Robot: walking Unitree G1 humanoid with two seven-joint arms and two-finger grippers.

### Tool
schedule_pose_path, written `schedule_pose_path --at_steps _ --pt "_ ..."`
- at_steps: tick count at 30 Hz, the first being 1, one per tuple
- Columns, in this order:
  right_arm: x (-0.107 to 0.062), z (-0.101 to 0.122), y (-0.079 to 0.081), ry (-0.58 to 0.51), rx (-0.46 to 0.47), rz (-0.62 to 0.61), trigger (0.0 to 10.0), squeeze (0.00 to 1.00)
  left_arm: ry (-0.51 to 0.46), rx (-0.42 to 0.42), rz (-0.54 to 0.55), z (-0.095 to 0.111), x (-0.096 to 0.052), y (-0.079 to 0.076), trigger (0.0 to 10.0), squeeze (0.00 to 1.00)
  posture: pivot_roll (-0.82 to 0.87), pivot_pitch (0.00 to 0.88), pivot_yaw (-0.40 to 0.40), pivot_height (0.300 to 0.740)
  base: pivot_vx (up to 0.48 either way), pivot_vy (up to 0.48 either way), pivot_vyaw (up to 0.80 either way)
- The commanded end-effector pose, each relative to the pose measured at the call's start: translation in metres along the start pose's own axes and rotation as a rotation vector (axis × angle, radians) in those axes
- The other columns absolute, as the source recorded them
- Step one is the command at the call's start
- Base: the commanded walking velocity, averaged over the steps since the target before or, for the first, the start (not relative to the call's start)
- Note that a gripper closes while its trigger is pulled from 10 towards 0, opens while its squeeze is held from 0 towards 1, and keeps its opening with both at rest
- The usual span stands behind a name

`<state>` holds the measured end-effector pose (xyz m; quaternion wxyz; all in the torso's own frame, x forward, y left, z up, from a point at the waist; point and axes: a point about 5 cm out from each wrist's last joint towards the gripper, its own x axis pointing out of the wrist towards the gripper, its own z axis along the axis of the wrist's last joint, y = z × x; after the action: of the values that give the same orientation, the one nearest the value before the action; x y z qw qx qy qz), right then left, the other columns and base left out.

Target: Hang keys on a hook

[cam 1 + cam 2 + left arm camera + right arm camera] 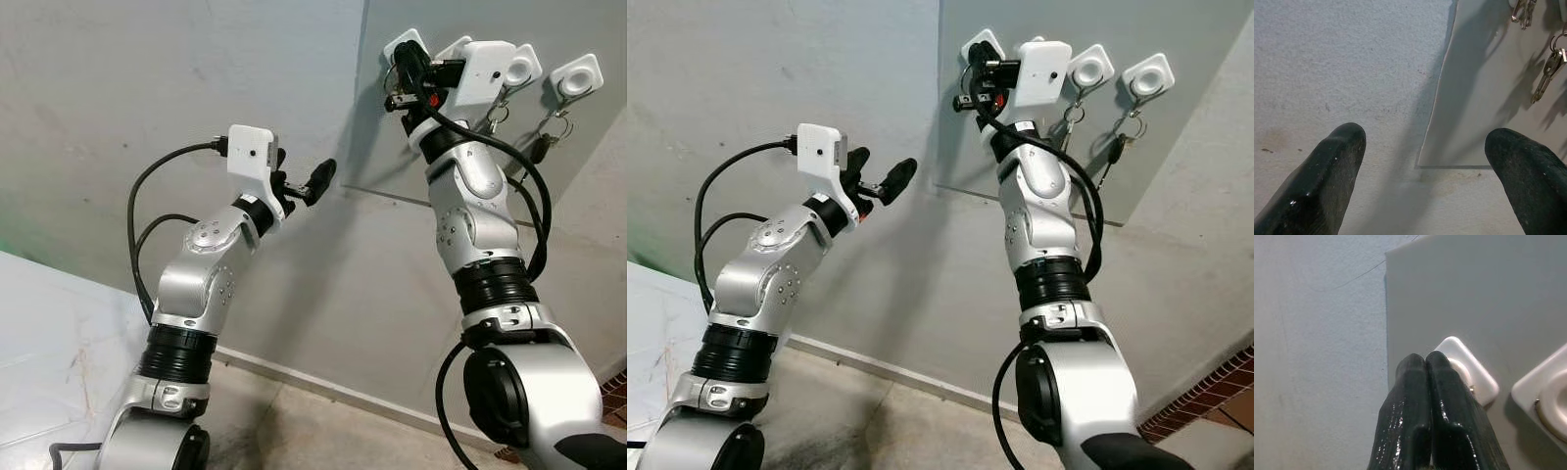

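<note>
Right hand (1425, 363) pressed together at leftmost hook (1469, 369); keys (1114, 147) hang nearby; left hand (1425, 161) spread.

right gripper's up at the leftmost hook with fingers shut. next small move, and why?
Probably ease the right gripper slightly toward the leftmost hook before opening. Its fingers are pressed shut just in front of that white hook on the grey board, and a key ring shows beside it; whether the ring is over the peg cannot be told.
</note>
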<state>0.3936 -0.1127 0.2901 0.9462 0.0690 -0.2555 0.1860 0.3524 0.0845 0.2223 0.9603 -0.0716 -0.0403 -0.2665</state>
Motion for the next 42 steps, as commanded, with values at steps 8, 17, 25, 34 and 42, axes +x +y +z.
schedule_pose_path --at_steps 8,17,25,34,42 --pt "0.01 0.005 0.002 0.044 -0.04 0.086 10.0 0.0 -0.018 0.019 -0.015 0.005 0.0 -0.003 10.0 0.0 -0.02 0.015 -0.018 0.74 0.0 0.0 0.0" --pt "0.009 -0.008 -0.004 0.16 -0.065 0.078 10.0 0.0 -0.021 0.015 -0.01 0.006 0.0 -0.002 10.0 0.0 -0.02 0.025 -0.021 0.74 0.0 0.0 0.0" --pt "0.001 -0.022 -0.004 0.218 -0.08 0.082 10.0 1.0 -0.022 0.014 -0.007 0.007 -0.001 -0.002 10.0 0.0 -0.02 0.028 -0.018 0.74 0.0 0.0 0.0" --pt "-0.001 -0.024 -0.005 0.221 -0.057 0.075 10.0 1.0 -0.021 0.012 -0.007 0.006 0.0 -0.003 10.0 0.0 -0.02 0.032 -0.016 0.74 0.0 0.0 0.0" --pt "-0.005 -0.027 -0.005 0.222 -0.048 0.063 10.0 1.0 -0.023 0.014 -0.002 0.006 0.0 -0.002 10.0 0.0 -0.02 0.031 -0.016 0.74 0.0 0.0 0.0"
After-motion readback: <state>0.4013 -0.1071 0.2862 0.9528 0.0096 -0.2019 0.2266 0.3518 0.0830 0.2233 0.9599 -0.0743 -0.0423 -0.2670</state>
